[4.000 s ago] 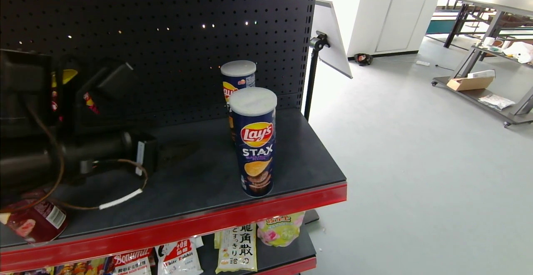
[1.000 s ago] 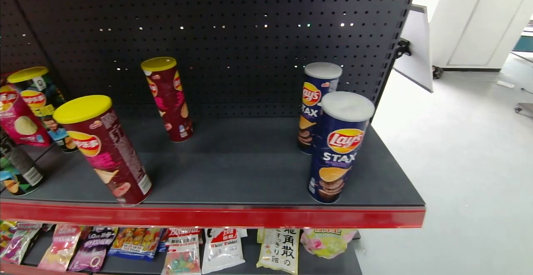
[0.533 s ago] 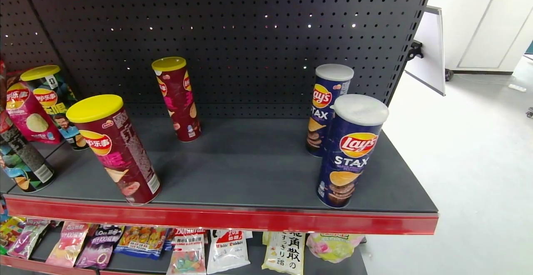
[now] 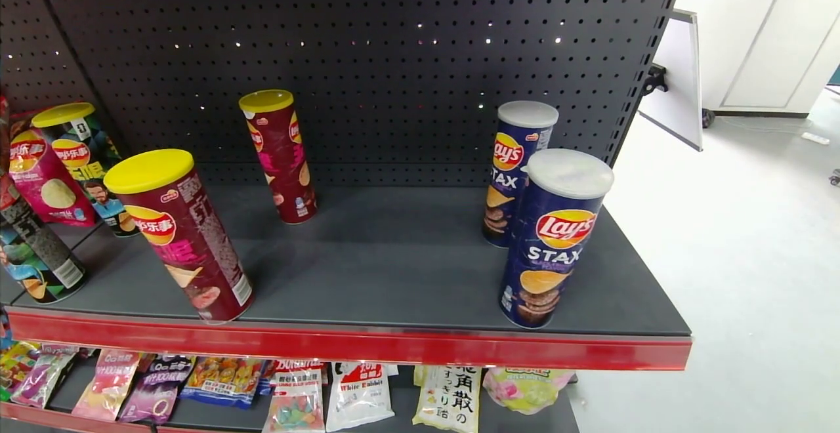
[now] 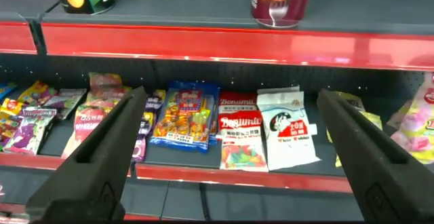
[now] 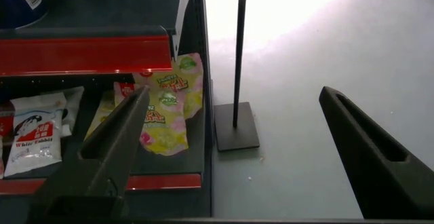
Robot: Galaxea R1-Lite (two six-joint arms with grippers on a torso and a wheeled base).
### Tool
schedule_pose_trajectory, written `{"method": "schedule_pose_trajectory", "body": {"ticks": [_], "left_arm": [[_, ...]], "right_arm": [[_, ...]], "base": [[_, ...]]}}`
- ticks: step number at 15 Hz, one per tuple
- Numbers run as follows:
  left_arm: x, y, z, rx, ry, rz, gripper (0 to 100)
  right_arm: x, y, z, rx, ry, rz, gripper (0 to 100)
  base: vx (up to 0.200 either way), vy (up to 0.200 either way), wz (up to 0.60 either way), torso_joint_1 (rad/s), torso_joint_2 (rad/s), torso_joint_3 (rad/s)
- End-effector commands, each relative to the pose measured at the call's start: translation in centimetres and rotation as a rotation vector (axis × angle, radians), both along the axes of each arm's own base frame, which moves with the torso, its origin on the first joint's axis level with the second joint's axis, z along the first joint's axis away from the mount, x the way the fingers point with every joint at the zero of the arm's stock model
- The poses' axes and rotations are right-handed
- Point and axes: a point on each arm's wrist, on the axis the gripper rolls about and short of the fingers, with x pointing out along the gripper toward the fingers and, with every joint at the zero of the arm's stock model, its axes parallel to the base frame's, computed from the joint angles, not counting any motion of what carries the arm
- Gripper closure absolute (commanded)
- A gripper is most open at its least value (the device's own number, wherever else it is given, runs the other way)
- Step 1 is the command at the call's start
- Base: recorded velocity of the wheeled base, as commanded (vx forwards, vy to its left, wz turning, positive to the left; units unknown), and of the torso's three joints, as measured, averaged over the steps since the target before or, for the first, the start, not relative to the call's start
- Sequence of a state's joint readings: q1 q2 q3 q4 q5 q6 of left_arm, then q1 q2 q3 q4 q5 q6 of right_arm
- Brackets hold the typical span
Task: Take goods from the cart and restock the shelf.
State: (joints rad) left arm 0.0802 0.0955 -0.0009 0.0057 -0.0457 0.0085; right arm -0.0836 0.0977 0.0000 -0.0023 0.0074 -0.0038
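Restocking partly done
Chip cans [image 4: 177, 236] stand well apart on the shelf [image 4: 394, 256]; left hand [image 5: 230, 95] and right hand [image 6: 235, 91] gape wide, empty, so more goods seem due

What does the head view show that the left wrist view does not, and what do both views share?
Only the head view: the pegboard back wall, the front blue can and the rear blue can standing upright with white lids, and the white board beside the shelf.
Only the left wrist view: the left end effector, open, its fingers spread in front of the lower shelf.
Both: the upper shelf's red edge and the white snack bag lying on the lower shelf.
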Motion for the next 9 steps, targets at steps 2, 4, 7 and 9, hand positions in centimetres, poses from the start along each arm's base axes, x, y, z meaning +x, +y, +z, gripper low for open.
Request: {"method": "schedule_pose_trajectory", "body": {"ticks": [2,4,7,9], "left_arm": [[-0.3,0.18,-0.02,0.014,-0.041,-0.103,0],[-0.62,0.16,-0.12,0.016,-0.081,-0.087,0],[-0.7,0.37,-0.14,-0.04,-0.098,0.029,0],[-0.7,0.37,-0.12,-0.036,-0.099,0.026,0]], "right_arm": [[-0.01,0.0,0.01,0.001,-0.002,-0.001,0],[0.0,0.0,0.01,0.001,0.0,-0.001,0],[0.0,0.0,0.01,0.001,0.0,0.001,0],[0.06,-0.09,0.02,-0.002,0.008,0.06,0]], "base": [[0.0,0.0,0.0,0.0,0.0,0.0],[0.0,0.0,0.0,0.0,0.0,0.0],[0.0,0.0,0.0,0.0,0.0,0.0],[0.0,0.0,0.0,0.0,0.0,0.0]]}}
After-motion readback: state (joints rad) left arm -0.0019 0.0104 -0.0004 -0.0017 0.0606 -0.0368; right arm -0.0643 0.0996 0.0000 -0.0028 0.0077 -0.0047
